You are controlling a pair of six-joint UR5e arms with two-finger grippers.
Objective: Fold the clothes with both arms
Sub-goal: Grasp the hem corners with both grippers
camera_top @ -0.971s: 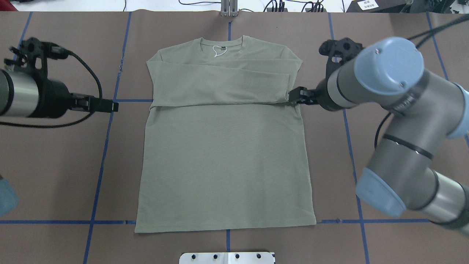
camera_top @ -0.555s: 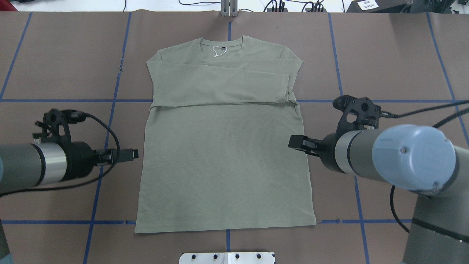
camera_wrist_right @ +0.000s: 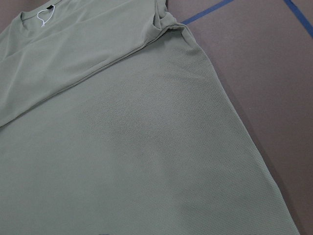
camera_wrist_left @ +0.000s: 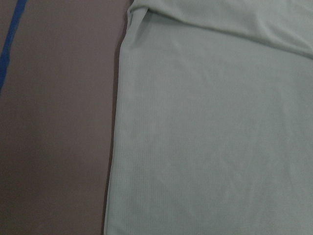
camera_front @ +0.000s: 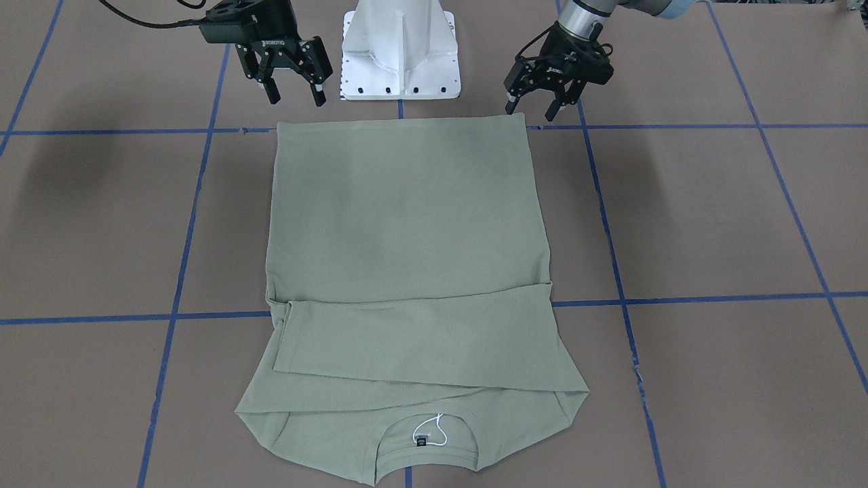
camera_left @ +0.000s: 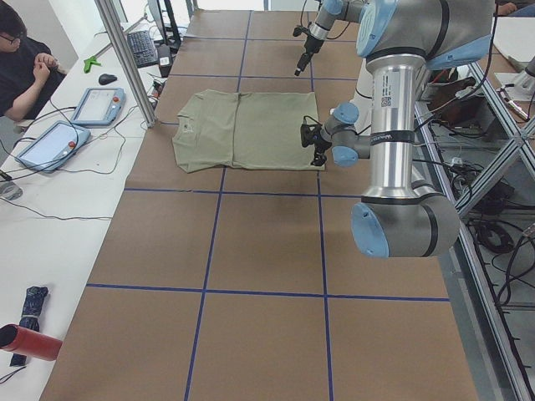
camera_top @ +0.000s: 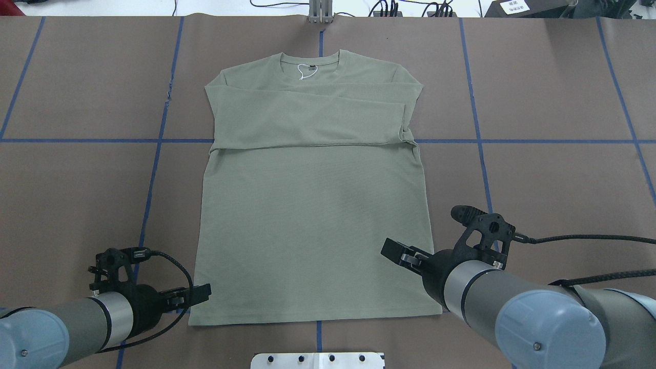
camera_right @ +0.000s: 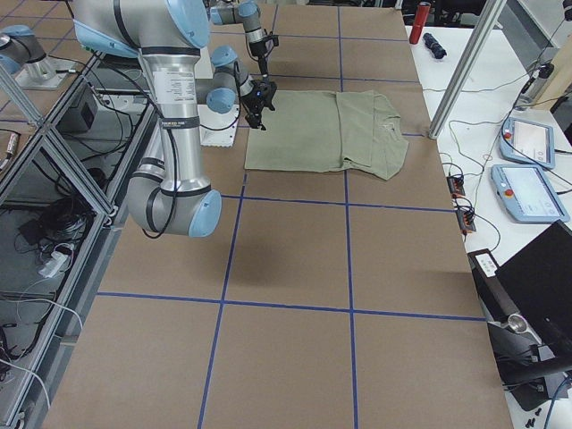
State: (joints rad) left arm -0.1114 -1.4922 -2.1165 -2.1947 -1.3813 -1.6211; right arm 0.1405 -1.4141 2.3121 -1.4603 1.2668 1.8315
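Shirt (camera_top: pixel 312 225) lies flat on the tabletop (camera_top: pixel 538 102), both sleeves (camera_top: pixel 307 120) already folded across chest. Left hand (camera_front: pixel 536 108) and right hand (camera_front: pixel 295 99) hang open, empty, at near hem corners. Body folds outstanding.

Matt fine-knit cloth shirt (camera_top: pixel 312 215), matt brown paper table cover (camera_top: pixel 553 87), blue tape lines (camera_top: pixel 512 141)

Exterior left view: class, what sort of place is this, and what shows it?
Probably a robotics lab test bench, not a home. The left arm stands at a table gridded with blue tape, and a seated operator has control tablets on the side bench.
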